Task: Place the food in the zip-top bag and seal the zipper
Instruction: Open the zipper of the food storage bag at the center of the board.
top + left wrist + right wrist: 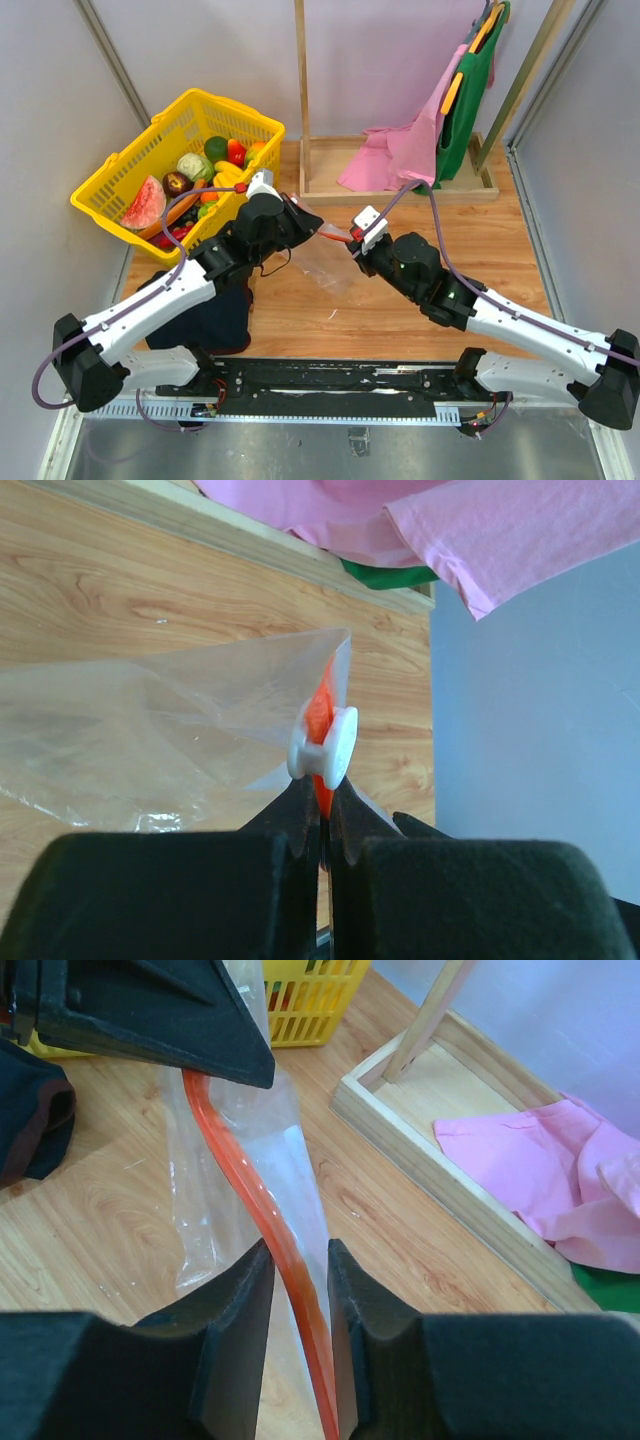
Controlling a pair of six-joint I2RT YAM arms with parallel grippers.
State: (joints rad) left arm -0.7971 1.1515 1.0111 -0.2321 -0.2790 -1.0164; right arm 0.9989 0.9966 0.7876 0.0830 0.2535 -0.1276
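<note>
— Over the counter [330, 320], left claw [320, 820] clamped on the zipper [318, 712], just behind its white slider [325, 748]. Right claw [300, 1270]?
— Straddled that zipper farther along; gripped or not, could not tell. Zip-top bag [150, 720] slack between both, food [200, 170] in the yellow basket [150, 135].

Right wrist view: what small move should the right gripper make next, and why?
Probably close the right gripper onto the zipper: the strip runs between its open jaws, not yet pinched, while the left gripper clamps the zipper beside the white slider. A two-point hold should let the arms open the zip-top bag.
</note>
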